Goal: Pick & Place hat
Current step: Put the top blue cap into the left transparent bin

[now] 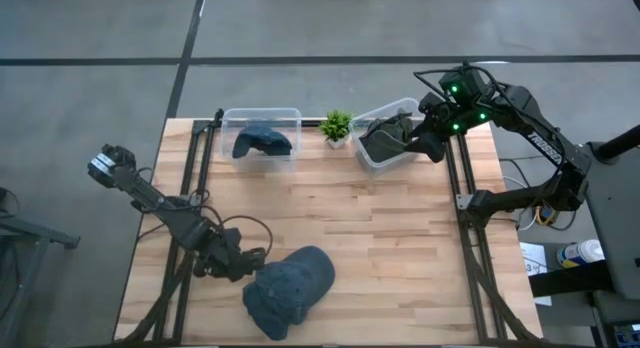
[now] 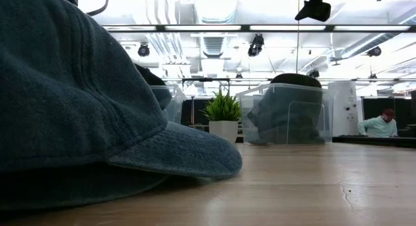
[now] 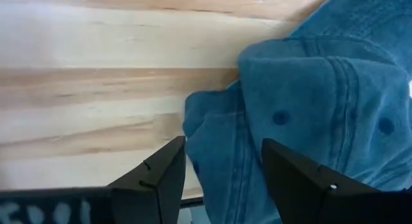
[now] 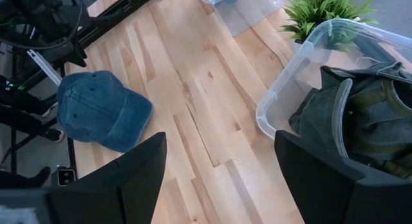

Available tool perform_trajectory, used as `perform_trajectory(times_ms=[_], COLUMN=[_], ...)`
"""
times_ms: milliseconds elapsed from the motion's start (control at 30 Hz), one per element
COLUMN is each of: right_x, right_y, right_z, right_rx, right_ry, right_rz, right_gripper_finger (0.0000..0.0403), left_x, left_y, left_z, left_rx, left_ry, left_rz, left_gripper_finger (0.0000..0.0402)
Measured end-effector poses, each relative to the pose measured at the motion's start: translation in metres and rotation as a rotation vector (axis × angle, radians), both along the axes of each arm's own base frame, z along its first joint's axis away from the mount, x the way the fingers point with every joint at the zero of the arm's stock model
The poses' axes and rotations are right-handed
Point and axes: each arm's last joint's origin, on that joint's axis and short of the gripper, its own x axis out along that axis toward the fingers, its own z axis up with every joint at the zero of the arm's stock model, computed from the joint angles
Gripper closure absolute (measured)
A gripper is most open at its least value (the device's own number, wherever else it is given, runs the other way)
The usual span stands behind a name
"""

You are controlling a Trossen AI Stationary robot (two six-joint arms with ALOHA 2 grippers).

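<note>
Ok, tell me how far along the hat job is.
Not done yet: a dark hat lies in the left bin and another in the right bin. In hand: the left gripper, fingers open, is at the blue hat on the table, not gripping. Left: grasp and place it. The right gripper, open, hangs by the right bin.

I see a cap (image 1: 290,288) lying on the table (image 1: 400,238) at its near edge, left of middle, with my left gripper (image 1: 248,263) just beside it on its left. Along the far edge stand two bins with a plant (image 1: 336,126) between them. The left bin (image 1: 262,133) holds one hat (image 1: 264,141). The right bin (image 1: 385,138) holds another hat (image 1: 384,140), and my right gripper (image 1: 425,138) hangs over that bin's right end.
</note>
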Motion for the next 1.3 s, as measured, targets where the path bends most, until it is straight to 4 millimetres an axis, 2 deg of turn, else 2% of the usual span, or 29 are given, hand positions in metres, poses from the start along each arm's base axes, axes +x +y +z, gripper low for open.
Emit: perform_trajectory(times_ms=[133,233,400,533,1033,1300], right_x=[0.0,0.0,0.001,0.001,0.001,0.001], right_y=[0.0,0.0,-0.001,-0.001,-0.001,-0.001], right_z=[0.0,0.0,0.0,0.0,0.0,0.0], right_rx=[-0.01,-0.015,-0.02,-0.019,0.006,0.008], right_ry=[0.0,-0.002,-0.008,-0.008,-0.007,-0.007], right_rz=[0.009,0.013,0.013,0.012,-0.011,-0.014], right_gripper_finger=[0.012,0.0118,0.0112,0.0107,0.0103,0.0108], left_x=[0.001,0.006,0.011,0.008,0.006,0.008], left_y=[-0.001,-0.002,-0.004,-0.002,0.001,0.005], left_z=[0.0,0.0,-0.011,-0.023,-0.044,-0.056], left_rx=[0.0,0.008,-0.035,-0.026,-0.028,0.024], left_ry=[-0.013,-0.094,-0.186,-0.173,-0.235,-0.403], left_rz=[0.046,0.093,0.114,0.13,0.166,0.218], left_gripper_finger=[0.0206,0.0206,0.0206,0.0206,0.0206,0.0206])
